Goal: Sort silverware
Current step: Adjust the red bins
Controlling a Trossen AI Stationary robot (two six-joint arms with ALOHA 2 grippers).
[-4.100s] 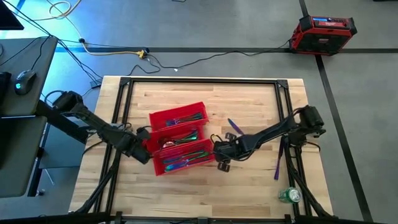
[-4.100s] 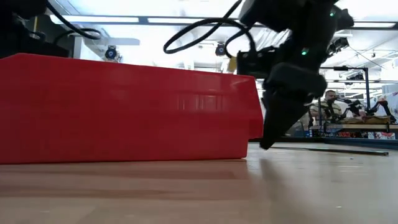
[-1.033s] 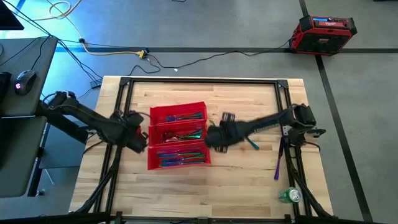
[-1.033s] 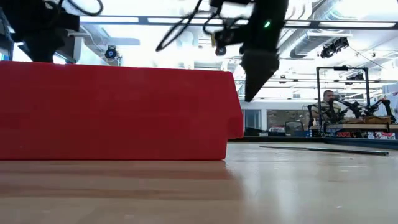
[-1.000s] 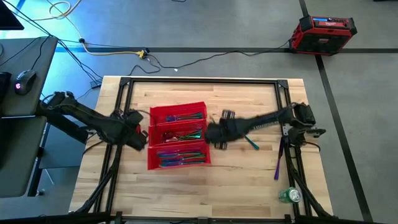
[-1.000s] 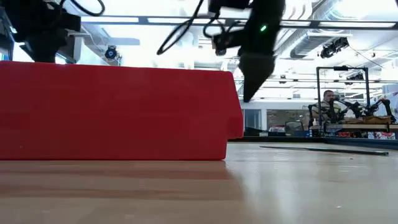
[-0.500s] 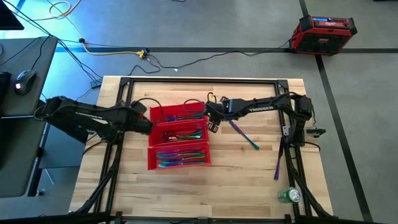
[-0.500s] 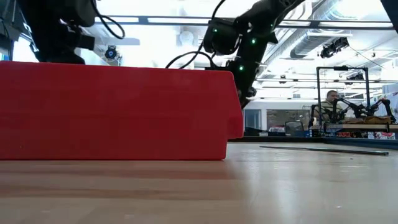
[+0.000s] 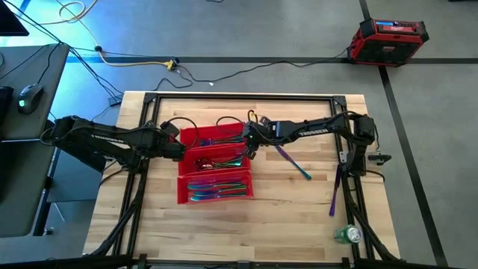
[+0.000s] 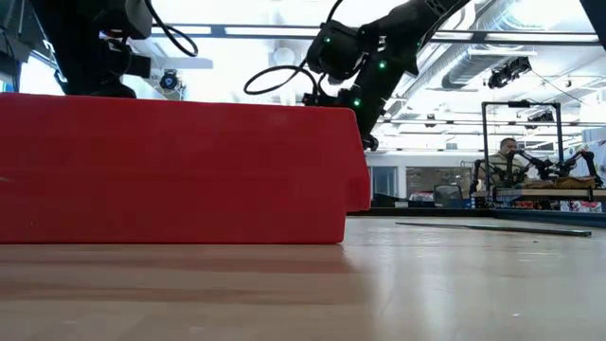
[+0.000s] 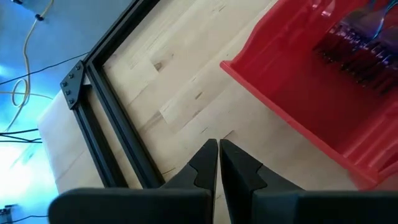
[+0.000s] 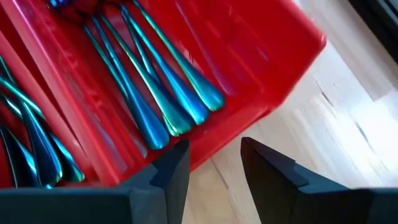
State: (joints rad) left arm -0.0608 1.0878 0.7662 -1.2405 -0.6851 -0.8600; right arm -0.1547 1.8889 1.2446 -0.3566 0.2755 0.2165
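Dark and slim, our left gripper [image 9: 178, 149] hovers at the red plastic tray's [image 9: 184, 196] left rim, fingers [image 11: 205, 163] pressed together, empty. Inside the tray's three long compartments lies the silverware [image 9: 216, 192], thin glossy metal shimmering blue and green. Our right gripper [image 9: 247, 147] sits at the tray's right rim, fingers [image 12: 173, 169] parted, empty. Two more utensils rest on the pale wooden worktop beyond.
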